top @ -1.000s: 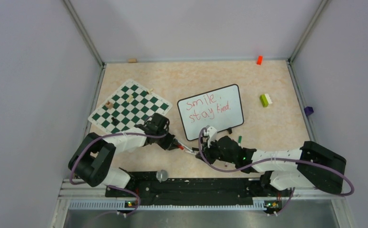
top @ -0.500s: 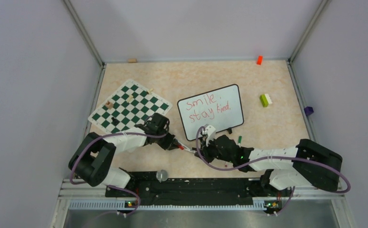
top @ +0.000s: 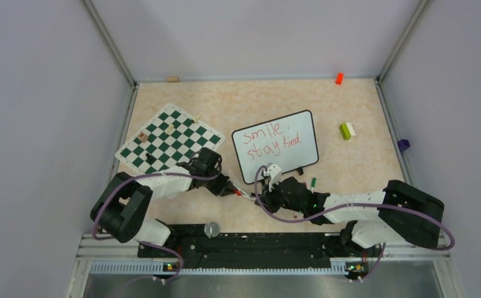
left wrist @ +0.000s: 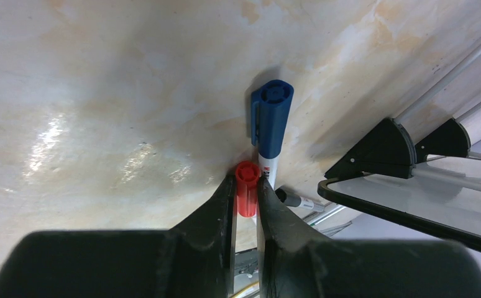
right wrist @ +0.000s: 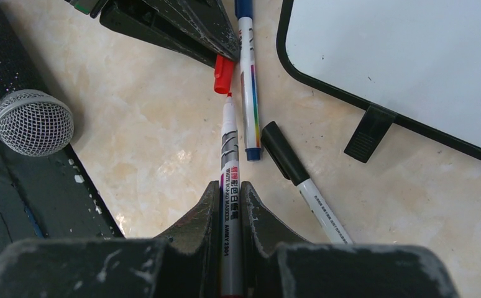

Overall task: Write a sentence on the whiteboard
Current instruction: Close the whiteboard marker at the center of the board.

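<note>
Left gripper (left wrist: 245,182): clenched on a red cap (left wrist: 246,198), pinched between both fingers low over the bench (top: 256,102), close to its near edge.

Right gripper (right wrist: 229,186): clenched on the barrel of a red marker (right wrist: 229,143), uncapped, nib pointing away from me at the cap. The nib sits just beside the cap's mouth; I cannot tell whether they touch.

Whiteboard (top: 288,158): face up about mid-bench, skewed, its near-left corner just beyond my two grippers. One black foot (right wrist: 368,133) shows at its near edge in the right wrist view.

Sentence (top: 269,139): red, two lines, "smile." over "stay kind.", filling the board's left and middle; the rest of the board is blank.

On the bench between the grippers and the board: a blue-capped marker (left wrist: 270,124) just beside the red cap, and a black-capped marker (right wrist: 297,174) angled near the board's foot.

Chess mat (top: 169,139): toward the left edge, a few pieces on it.

Grey mesh ball (right wrist: 33,121): at the near edge, between my arm bases.
</note>
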Robot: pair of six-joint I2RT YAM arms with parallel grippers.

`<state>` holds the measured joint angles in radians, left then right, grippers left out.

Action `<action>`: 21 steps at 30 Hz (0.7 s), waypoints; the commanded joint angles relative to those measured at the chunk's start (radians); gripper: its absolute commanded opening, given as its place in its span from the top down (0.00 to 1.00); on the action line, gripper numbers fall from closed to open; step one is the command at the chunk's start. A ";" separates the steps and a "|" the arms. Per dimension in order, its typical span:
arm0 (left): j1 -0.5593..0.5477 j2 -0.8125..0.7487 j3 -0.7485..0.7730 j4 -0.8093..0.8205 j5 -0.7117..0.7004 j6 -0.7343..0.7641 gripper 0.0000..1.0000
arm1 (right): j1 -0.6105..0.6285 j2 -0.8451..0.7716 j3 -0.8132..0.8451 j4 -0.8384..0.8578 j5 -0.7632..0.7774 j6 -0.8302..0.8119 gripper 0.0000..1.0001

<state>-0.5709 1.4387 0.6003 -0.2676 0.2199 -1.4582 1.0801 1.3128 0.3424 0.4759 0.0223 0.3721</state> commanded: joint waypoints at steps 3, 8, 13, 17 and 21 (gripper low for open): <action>-0.003 0.053 -0.034 -0.042 -0.020 0.021 1.00 | 0.015 0.016 0.046 0.059 0.005 0.017 1.00; -0.003 0.050 -0.033 -0.052 -0.031 0.022 1.00 | 0.014 0.019 0.050 0.058 0.004 0.018 1.00; -0.003 0.036 -0.027 -0.075 -0.053 0.026 1.00 | 0.014 -0.018 0.047 0.025 0.007 0.017 1.00; -0.003 0.032 -0.021 -0.088 -0.068 0.027 1.00 | 0.015 -0.042 0.041 0.002 0.011 0.017 1.00; -0.002 0.035 -0.021 -0.085 -0.064 0.028 1.00 | 0.015 -0.047 0.041 0.000 0.016 0.017 1.00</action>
<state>-0.5709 1.4513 0.6003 -0.2489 0.2382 -1.4563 1.0801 1.2964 0.3481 0.4450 0.0284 0.3790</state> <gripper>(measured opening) 0.186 0.096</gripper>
